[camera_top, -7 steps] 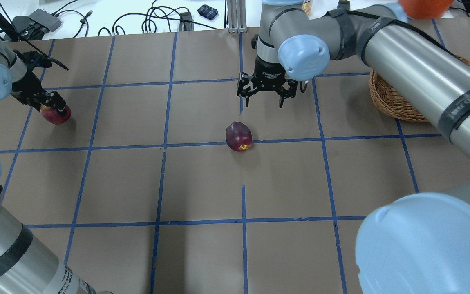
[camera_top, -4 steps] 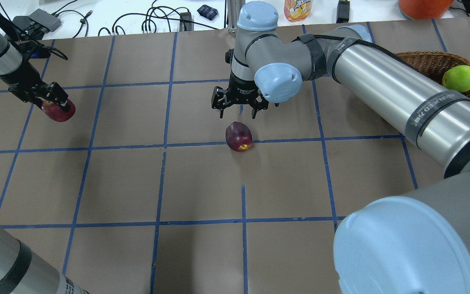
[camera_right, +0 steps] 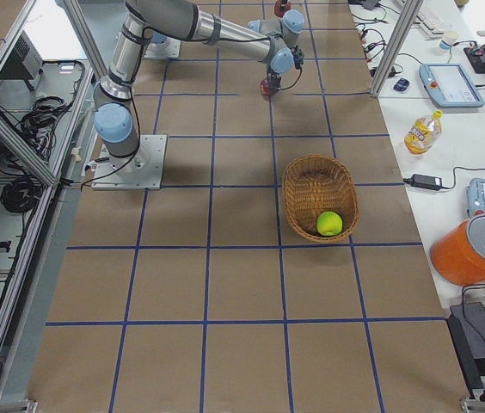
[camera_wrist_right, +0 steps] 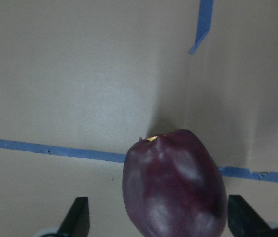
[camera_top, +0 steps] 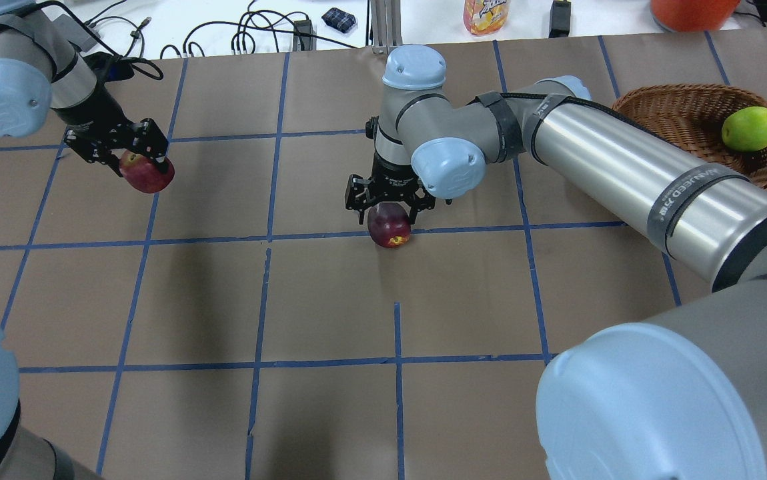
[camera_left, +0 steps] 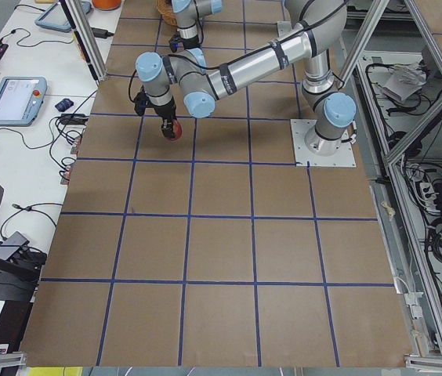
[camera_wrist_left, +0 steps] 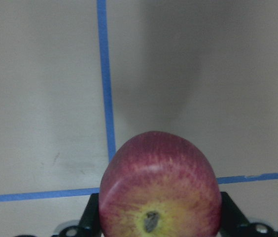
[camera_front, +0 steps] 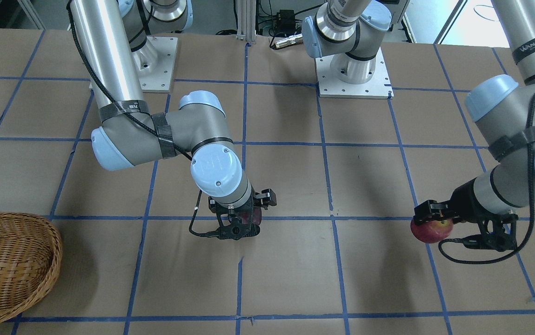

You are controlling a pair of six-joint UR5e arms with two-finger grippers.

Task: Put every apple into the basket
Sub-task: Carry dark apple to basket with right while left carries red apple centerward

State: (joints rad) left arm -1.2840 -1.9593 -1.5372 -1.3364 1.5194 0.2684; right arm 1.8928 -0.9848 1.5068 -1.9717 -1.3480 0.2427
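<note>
The red apple [camera_top: 149, 175] with a yellowish stem end hangs above the table at the far left, and my left gripper [camera_top: 131, 159] is shut on it. It also fills the lower middle of the left wrist view [camera_wrist_left: 158, 192]. The dark purple-maroon apple [camera_top: 389, 225] lies on the table at the centre. My right gripper [camera_top: 389, 215] is open and lowered over it, one finger on each side [camera_wrist_right: 79, 217]. The lime green apple [camera_top: 749, 128] lies inside the wicker basket [camera_top: 673, 100] at the far right.
Blue tape lines grid the brown table. A drink bottle [camera_top: 485, 13], an orange container [camera_top: 690, 10] and cables lie past the far edge. My right arm's long link [camera_top: 623, 167] stretches between the centre and the basket.
My right gripper has come down from behind the purple apple to straddle it. My left gripper has carried the red apple to the right.
</note>
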